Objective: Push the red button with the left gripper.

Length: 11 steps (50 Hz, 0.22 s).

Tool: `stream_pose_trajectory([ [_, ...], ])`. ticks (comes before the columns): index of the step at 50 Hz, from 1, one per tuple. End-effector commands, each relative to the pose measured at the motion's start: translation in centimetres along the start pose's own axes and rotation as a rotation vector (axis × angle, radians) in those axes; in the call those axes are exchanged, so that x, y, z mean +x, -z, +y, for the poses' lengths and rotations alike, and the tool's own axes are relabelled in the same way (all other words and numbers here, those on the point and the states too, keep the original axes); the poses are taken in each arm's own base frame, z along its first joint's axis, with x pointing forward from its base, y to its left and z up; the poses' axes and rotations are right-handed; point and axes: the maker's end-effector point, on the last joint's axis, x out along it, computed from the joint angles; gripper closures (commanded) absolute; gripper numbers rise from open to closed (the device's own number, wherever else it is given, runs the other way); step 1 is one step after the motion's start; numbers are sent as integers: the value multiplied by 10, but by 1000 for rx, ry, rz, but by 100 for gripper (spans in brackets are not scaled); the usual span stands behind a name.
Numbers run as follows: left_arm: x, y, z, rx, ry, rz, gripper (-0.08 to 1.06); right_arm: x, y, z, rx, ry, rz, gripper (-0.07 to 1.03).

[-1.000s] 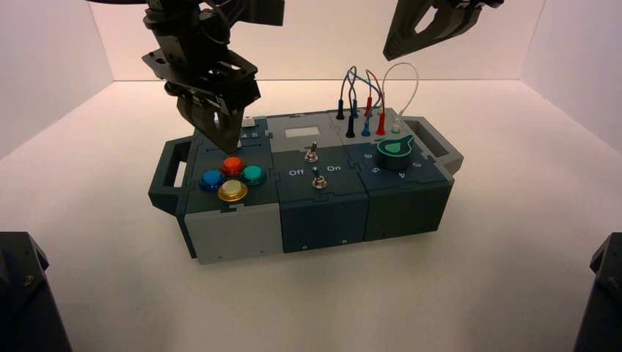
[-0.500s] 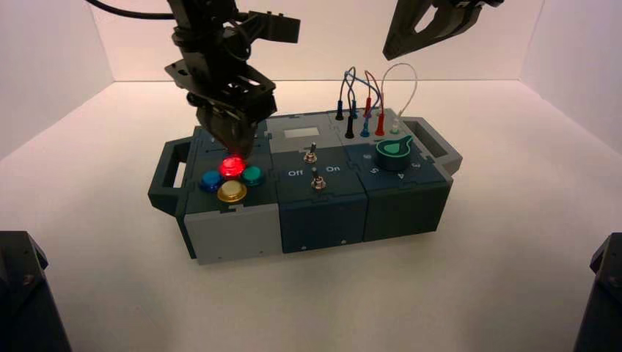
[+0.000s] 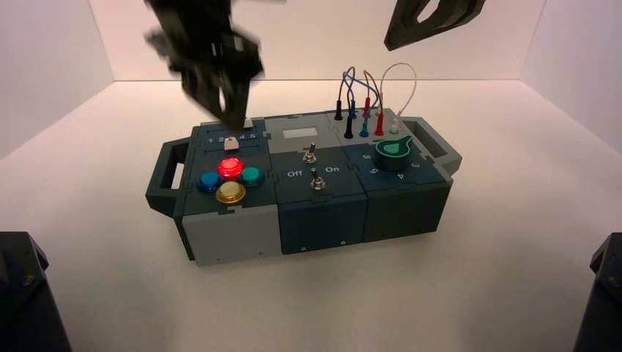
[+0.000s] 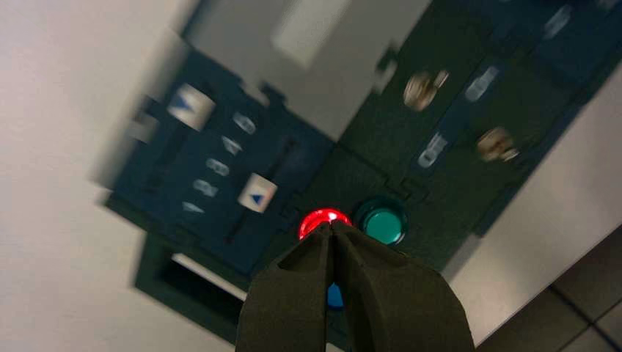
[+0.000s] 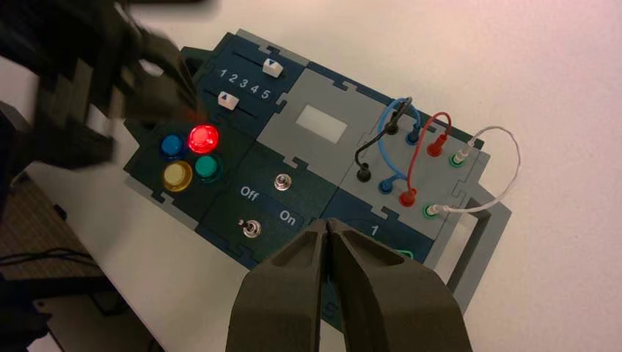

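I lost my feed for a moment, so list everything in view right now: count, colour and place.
box: 1, dark blue and grey, centre of the white surface
red button: 1, glowing, top of the button cluster at the box's left end
blue button: 1, left of cluster
green button: 1, right of cluster
yellow button: 1, front of cluster
sliders: 2, white caps, behind the buttons
toggle switches: 2, metal, middle section
knob: 1, green, right section
wires: several, blue, red, black, white, back right
left end effector: 1, black, shut, above the sliders
right end effector: 1, black, shut, raised over the box's right end
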Motion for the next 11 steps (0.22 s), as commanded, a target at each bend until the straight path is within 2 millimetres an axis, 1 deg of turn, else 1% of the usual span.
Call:
stream_pose_trajectory([
  [1, -25, -19, 1, -10, -6, -87, 100, -7, -14, 3, 0, -7, -39, 98],
  [4, -30, -18, 1, -21, -5, -92, 100, -7, -15, 3, 0, -8, -41, 98],
  [11, -30, -13, 1, -19, -7, -78, 100, -7, -15, 3, 0, -8, -41, 98],
])
